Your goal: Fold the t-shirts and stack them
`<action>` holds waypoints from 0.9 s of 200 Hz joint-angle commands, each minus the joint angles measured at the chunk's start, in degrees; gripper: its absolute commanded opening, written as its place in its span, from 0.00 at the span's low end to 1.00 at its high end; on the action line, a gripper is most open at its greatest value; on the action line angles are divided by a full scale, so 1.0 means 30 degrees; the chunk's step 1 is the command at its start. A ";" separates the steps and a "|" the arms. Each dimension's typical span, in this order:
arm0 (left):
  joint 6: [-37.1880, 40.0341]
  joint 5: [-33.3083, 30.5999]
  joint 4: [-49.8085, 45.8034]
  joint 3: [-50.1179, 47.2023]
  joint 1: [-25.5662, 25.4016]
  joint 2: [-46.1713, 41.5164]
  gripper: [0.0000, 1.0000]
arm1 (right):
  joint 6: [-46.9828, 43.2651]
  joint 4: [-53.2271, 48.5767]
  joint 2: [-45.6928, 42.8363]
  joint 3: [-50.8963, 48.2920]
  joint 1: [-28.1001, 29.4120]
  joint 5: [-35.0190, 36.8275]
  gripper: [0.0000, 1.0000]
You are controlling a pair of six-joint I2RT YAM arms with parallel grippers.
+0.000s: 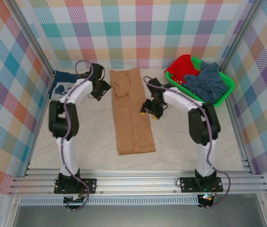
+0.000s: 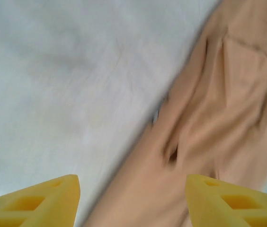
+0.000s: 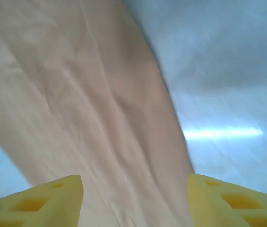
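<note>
Tan-orange t-shirt (image 1: 131,111): seen from the top view, folded into a long narrow strip, lying flat on the pale table (image 1: 95,137), a crumpled fold near its far end.
Navy t-shirt (image 1: 60,85): well to the left of the tan-orange t-shirt, level with its far end, white graphic showing.
Green basket (image 1: 221,78): well to the right of the tan-orange t-shirt's far end, holding a red cloth (image 1: 183,66) and a grey-blue cloth (image 1: 207,80).
Left gripper (image 1: 102,89): just beside the tan-orange t-shirt's left edge, near its far end.
Right gripper (image 1: 148,109): just beside the tan-orange t-shirt's right edge, about midway along.
Left wrist close-up: left gripper (image 2: 132,203) with jaws spread wide, pinching nothing; tan-orange t-shirt (image 2: 218,118) below and to the right, its creased edge running diagonally under the gap, bare table to the left.
Right wrist close-up: right gripper (image 3: 133,203) with jaws spread wide, pinching nothing; tan-orange t-shirt (image 3: 86,104) below and to the left, softly wrinkled, its edge under the gap.
</note>
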 commanded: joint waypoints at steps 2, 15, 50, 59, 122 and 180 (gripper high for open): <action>-0.0643 0.2283 -0.0692 -0.5376 -0.2282 -0.4178 0.61 | -0.0763 0.0239 -0.2754 -0.4119 -0.0070 -0.2881 0.59; -0.0744 0.3344 -0.1129 -0.8703 -0.3698 -0.6213 0.61 | -0.1123 0.0716 -0.4265 -0.6636 -0.0069 -0.4193 0.57; -0.3873 0.4893 0.1136 -1.6513 -0.5892 -1.0949 0.60 | -0.1807 0.1874 -0.6463 -1.0775 0.0084 -0.5963 0.54; -0.5008 0.5202 0.2218 -1.7734 -0.6447 -1.1389 0.60 | -0.1617 0.2531 -0.6240 -1.1495 0.0077 -0.6606 0.52; -0.6932 0.3907 0.4482 -1.8306 -0.8142 -1.0851 0.59 | -0.0015 0.4745 -0.4703 -1.2826 0.0107 -0.7347 0.46; -0.7324 0.2561 0.3090 -1.7633 -0.8721 -1.1874 0.57 | 0.0513 0.5128 -0.3705 -1.2576 0.0128 -0.6721 0.33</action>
